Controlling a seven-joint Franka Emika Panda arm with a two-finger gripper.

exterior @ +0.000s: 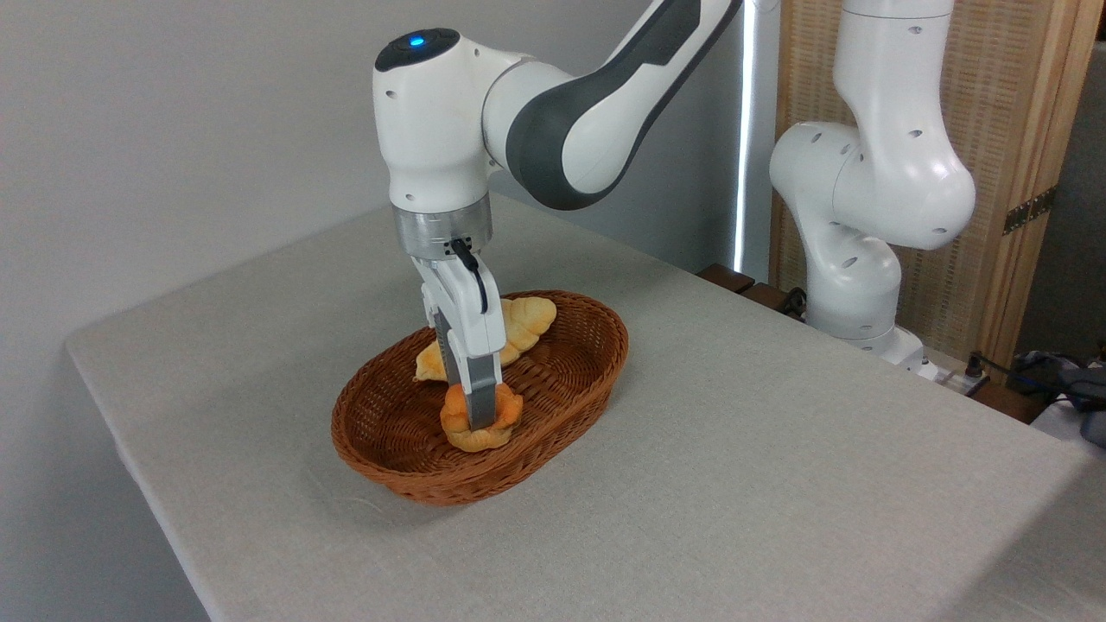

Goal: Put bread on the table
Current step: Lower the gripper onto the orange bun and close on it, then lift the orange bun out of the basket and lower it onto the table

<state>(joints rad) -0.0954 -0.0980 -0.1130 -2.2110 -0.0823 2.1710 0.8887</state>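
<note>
bread (478,423) sits in the basket (587,345), between the end effector (480,416) fingers.

Seen from a fixed camera: white Panda arm (553,112) reaching down into a brown wicker basket (570,389) resting on the grey-beige bench (778,484). Pincer (478,419) pointed straight down, fingers closing around the small orange-golden bread (505,413), bun low over the basket floor, contact with the floor impossible to tell. Just behind, a pale-yellow croissant (529,316) lying in the basket's far end. Arm base (851,285) standing at the bench's far right edge.
</note>
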